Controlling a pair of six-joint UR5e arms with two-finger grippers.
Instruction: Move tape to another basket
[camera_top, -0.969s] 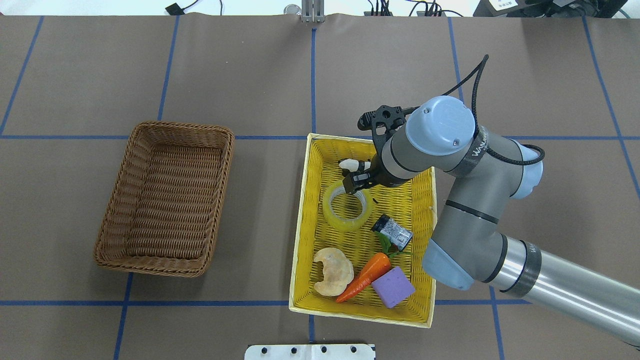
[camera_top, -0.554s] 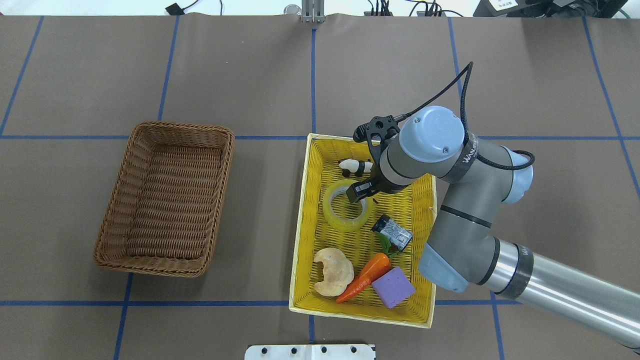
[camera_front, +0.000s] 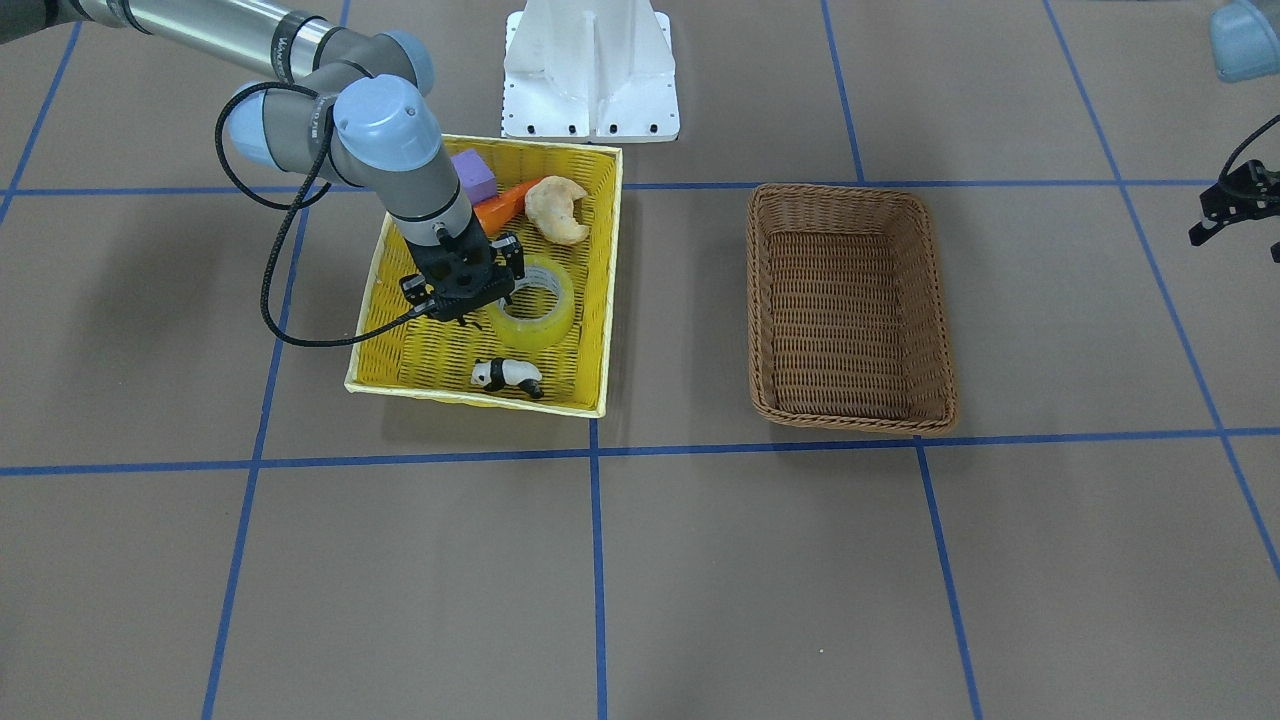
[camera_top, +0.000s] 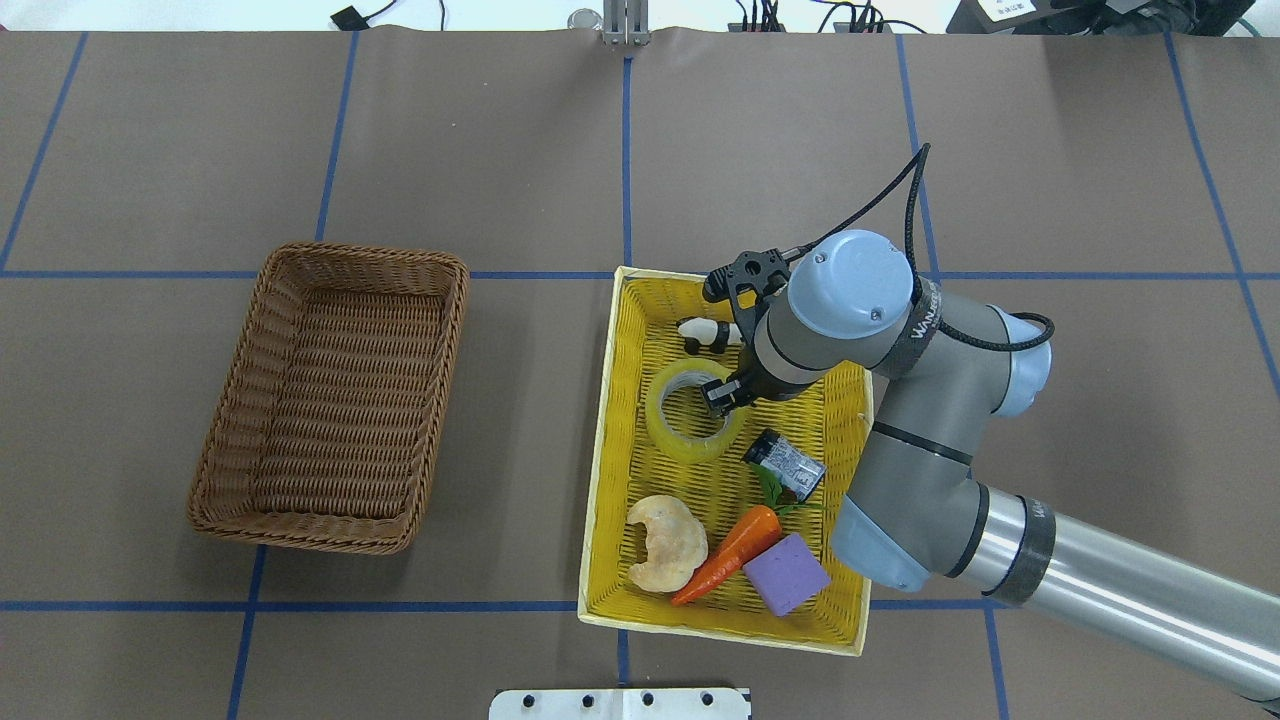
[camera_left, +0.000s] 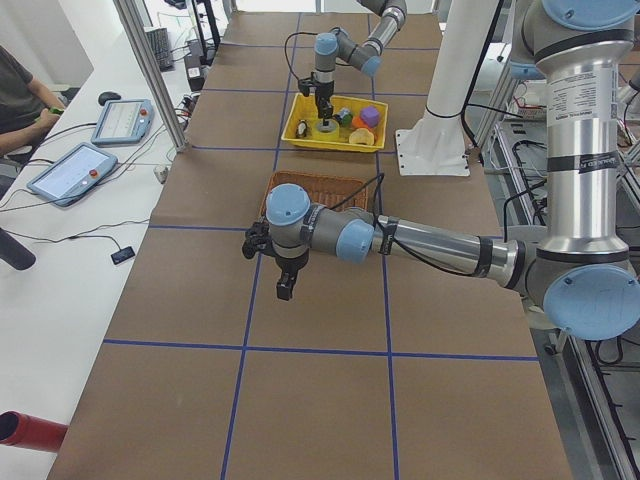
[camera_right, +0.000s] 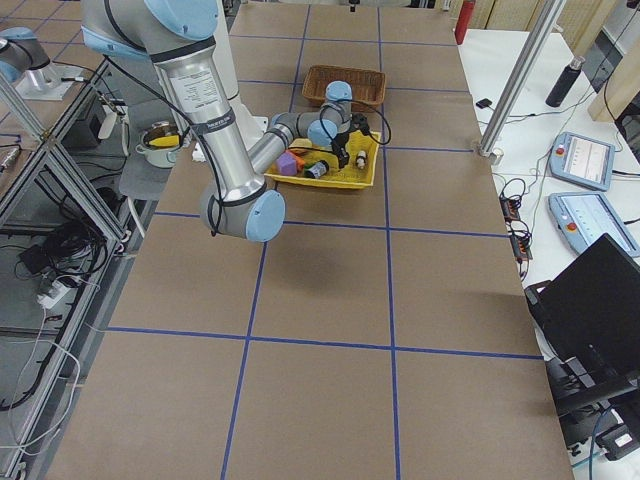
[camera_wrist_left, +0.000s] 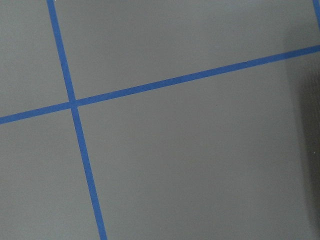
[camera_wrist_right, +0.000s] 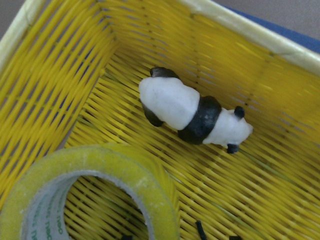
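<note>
The tape (camera_top: 665, 432), a yellowish translucent ring, lies flat in the yellow basket (camera_top: 603, 450). It also shows in the front view (camera_front: 545, 322) and the right wrist view (camera_wrist_right: 160, 200). My right gripper (camera_top: 725, 392) is open and low over the roll's right wall. One finger is inside the ring and the other is hidden under the wrist. The brown wicker basket (camera_top: 230, 400) stands empty to the left, but to the right in the front view (camera_front: 935, 300). My left gripper (camera_left: 284, 290) hangs over bare table beyond the brown basket. It is open.
In the yellow basket are a toy panda (camera_top: 705, 333) just beyond the tape, a grey-labelled cylinder (camera_top: 790, 462), a carrot (camera_top: 735, 550), a purple block (camera_top: 787, 572) and a beige cracker (camera_top: 665, 543). A white mount (camera_front: 590, 70) sits at the robot's edge.
My right gripper has moved toward the robot and lower, from the tape's far rim to its right wall. The tape and the other things have not moved.
</note>
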